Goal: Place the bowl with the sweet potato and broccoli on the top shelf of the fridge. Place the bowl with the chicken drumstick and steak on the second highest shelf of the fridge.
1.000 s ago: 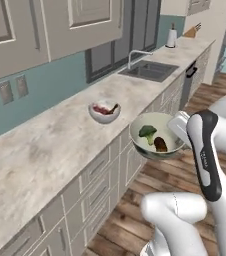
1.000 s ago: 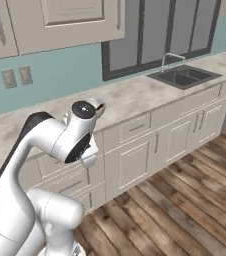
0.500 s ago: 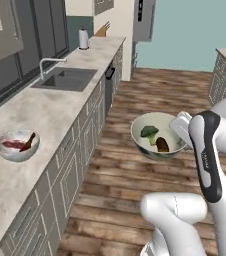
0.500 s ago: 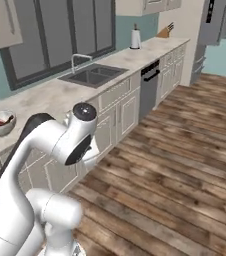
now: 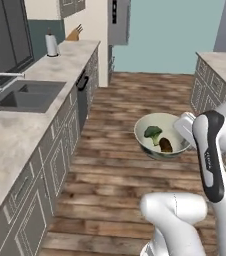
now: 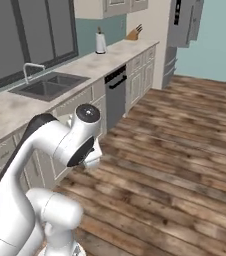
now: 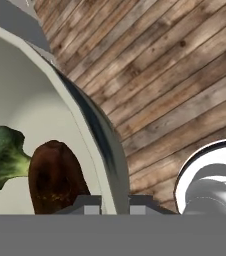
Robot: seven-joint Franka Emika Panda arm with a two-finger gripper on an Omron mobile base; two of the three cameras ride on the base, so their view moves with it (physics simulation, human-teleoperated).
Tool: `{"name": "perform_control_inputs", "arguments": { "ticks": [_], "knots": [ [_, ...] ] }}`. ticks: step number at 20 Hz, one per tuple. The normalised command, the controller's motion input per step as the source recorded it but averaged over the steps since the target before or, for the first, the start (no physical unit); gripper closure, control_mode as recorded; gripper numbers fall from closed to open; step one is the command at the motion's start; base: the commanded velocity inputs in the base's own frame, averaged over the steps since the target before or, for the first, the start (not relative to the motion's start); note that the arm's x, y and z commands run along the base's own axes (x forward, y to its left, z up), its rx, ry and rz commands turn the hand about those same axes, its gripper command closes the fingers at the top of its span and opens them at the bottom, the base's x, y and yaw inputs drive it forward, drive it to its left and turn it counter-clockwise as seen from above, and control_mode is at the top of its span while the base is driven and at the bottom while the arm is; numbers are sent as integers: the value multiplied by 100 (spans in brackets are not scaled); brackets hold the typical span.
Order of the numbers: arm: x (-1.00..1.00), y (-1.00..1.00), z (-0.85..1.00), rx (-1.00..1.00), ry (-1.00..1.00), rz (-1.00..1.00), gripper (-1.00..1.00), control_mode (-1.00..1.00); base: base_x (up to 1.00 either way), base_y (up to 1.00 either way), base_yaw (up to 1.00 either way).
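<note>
Our gripper point(image 7: 115, 204) pinches the bowl point(image 5: 161, 136) rim; we should carry it level so broccoli point(image 5: 152, 132) and potato point(image 5: 166, 145) stay put.

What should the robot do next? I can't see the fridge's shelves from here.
Probably keep driving toward the fridge at the counter's far end, holding the bowl level. The gripper is shut on its rim, and the broccoli and sweet potato lie loose inside.
</note>
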Motion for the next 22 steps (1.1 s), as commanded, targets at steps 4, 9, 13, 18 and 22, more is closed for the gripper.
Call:
{"name": "perform_control_inputs", "arguments": {
  "ticks": [4,9,13,18,22],
  "knots": [
    [0,0,0,0,0,0,100,100,100,-83,-4],
    [0,0,0,0,0,0,100,100,100,-77,-9],
    [0,0,0,0,0,0,100,100,100,-74,-8],
    [0,0,0,0,0,0,100,100,100,-72,-5],
    [0,0,0,0,0,0,100,100,100,-62,-10]
  ]
}}
